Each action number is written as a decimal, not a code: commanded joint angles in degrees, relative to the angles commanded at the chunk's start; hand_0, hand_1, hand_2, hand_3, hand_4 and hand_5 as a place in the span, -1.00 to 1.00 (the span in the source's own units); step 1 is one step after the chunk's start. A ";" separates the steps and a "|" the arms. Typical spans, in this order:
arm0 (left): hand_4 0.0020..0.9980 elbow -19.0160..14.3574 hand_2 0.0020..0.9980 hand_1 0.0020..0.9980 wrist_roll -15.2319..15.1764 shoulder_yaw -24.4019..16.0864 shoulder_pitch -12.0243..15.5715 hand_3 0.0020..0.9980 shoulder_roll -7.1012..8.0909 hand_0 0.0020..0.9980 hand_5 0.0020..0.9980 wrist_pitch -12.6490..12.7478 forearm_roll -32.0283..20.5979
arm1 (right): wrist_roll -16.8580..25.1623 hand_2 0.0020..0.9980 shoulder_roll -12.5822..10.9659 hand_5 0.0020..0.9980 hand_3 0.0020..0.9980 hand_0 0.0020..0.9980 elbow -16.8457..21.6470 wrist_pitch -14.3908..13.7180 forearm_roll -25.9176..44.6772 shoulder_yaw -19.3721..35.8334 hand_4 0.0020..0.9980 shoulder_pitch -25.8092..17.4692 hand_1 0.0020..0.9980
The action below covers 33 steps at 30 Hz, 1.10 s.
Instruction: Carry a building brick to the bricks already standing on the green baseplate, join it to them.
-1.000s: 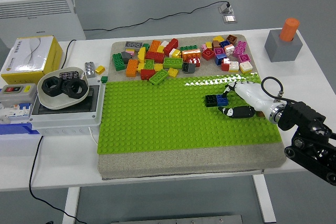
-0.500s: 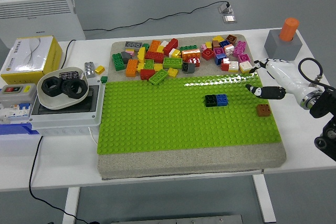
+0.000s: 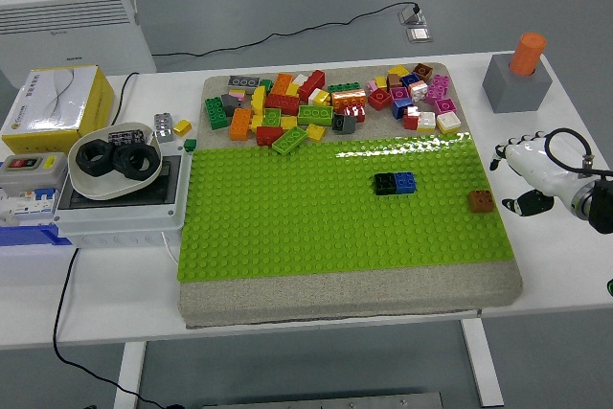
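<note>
A black brick and a blue brick [image 3: 395,183] stand joined side by side on the green baseplate [image 3: 287,227], right of its middle. A brown brick [image 3: 481,201] lies alone on the baseplate near its right edge. My right hand [image 3: 522,179], white with black fingertips, hovers over the bare table just right of the baseplate, fingers relaxed and empty. The left arm is out of view.
A heap of loose coloured bricks [image 3: 326,107] lies on the grey mat behind the baseplate. A grey block with an orange cylinder [image 3: 518,74] stands at the back right. A white bowl with black nuts [image 3: 115,162] sits on a grey box at the left, beside a yellow box [image 3: 53,102].
My right hand drew back from the joined bricks to the right, off the baseplate. The brown brick stays behind near the right edge.
</note>
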 joint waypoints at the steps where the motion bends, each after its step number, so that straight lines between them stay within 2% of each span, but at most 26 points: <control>1: 0.66 0.00 0.41 0.46 0.01 -0.09 0.00 0.64 0.00 0.47 1.00 -0.02 0.13 | 0.44 0.79 0.23 -0.78 0.43 0.82 -0.17 -0.63 0.08 0.13 0.52 -0.37 0.81; 7: 0.66 0.00 0.41 0.46 0.08 -0.39 -0.02 0.65 -0.03 0.47 1.00 -0.12 0.61 | 1.65 0.78 1.48 -0.76 0.44 0.81 -1.55 -2.21 0.07 1.52 0.52 -1.83 0.80; 19: 0.65 0.00 0.42 0.46 0.25 -1.01 -0.15 0.65 -0.02 0.47 1.00 -0.19 1.49 | 2.12 0.78 3.03 -0.70 0.43 0.81 -3.40 -2.67 1.00 2.08 0.54 -2.24 0.81; 33: 0.64 0.00 0.42 0.46 0.46 -1.21 0.17 0.65 0.10 0.47 1.00 -0.20 2.03 | 2.54 0.78 3.45 -0.67 0.42 0.81 -4.34 -3.05 1.92 1.84 0.55 -2.54 0.81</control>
